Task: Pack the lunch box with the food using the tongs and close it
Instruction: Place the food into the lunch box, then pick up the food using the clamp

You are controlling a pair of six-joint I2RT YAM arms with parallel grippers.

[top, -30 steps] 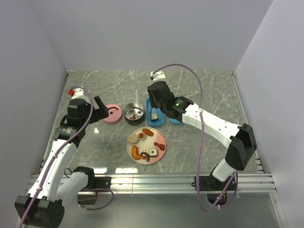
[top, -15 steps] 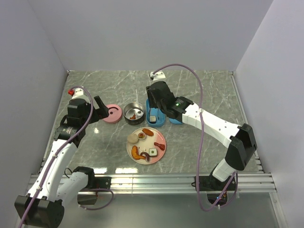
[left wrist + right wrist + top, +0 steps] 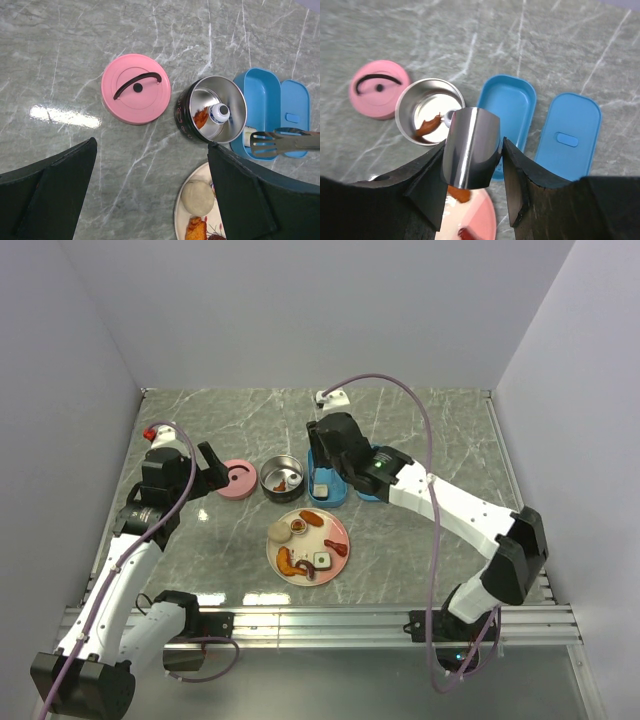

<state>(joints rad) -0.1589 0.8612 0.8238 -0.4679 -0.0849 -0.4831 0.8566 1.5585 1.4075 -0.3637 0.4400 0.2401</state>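
Around: pink lid (image 3: pixel 136 89), steel bowl (image 3: pixel 232 127), open lunch box (image 3: pixel 260 95) and its blue lid (image 3: pixel 295 115) stand in a row; the plate (image 3: pixel 333 532) of food lies nearer the arms.
In the way: the right arm covers part of the blue lid from above.
Tongs: the tongs (image 3: pixel 272 142) hang over the box's near end, joined end clamped in the right gripper (image 3: pixel 472 165).
Axis: steep, tips down.
Tips: slightly spread, pinching nothing visible; a white piece (image 3: pixel 248 136) lies just beside them.
Left gripper (image 3: pixel 151 145): wide apart, near the pink lid.
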